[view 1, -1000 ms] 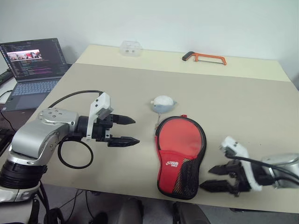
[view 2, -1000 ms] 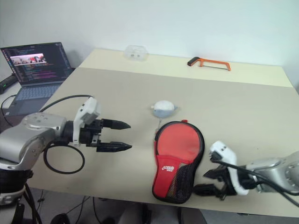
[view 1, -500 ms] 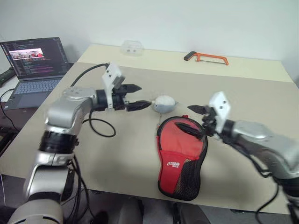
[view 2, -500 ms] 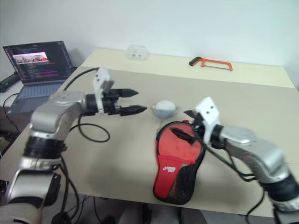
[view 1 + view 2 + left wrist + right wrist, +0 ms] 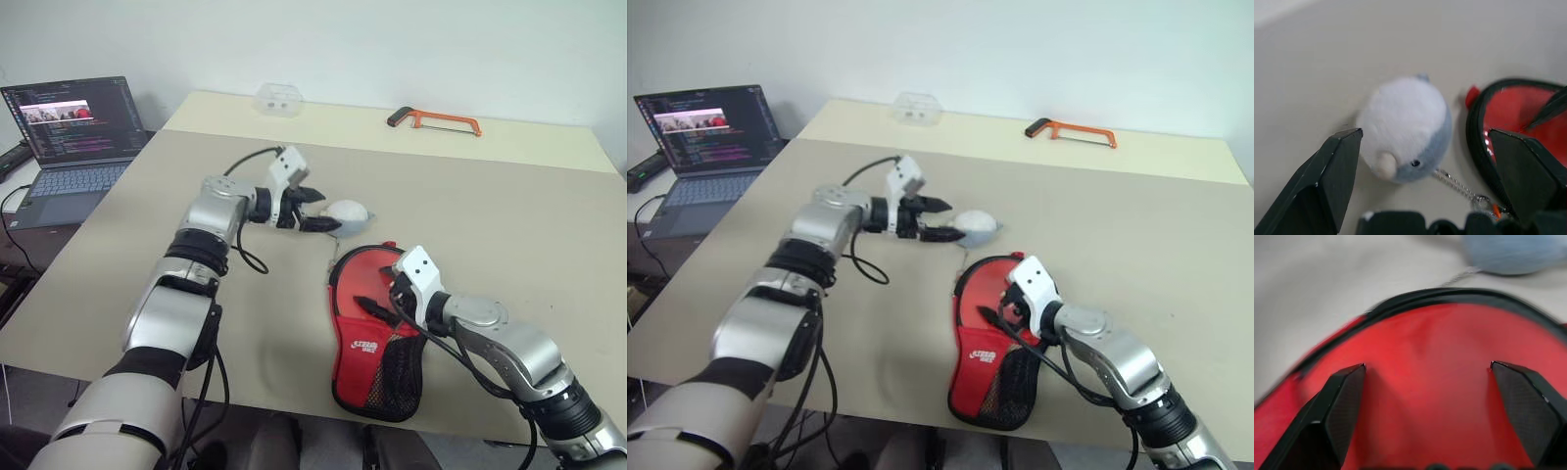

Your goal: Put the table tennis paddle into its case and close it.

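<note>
The case (image 5: 379,328) is lying red side up, low and centre on the table (image 5: 509,215). The right gripper (image 5: 389,293) is hovering spread over it; the left gripper (image 5: 318,210) is gaping beside a plush toy (image 5: 349,214).

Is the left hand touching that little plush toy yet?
Apart. In the left wrist view the open left hand frames the plush toy, with bare table showing between the toy and the black finger on the right.
</note>
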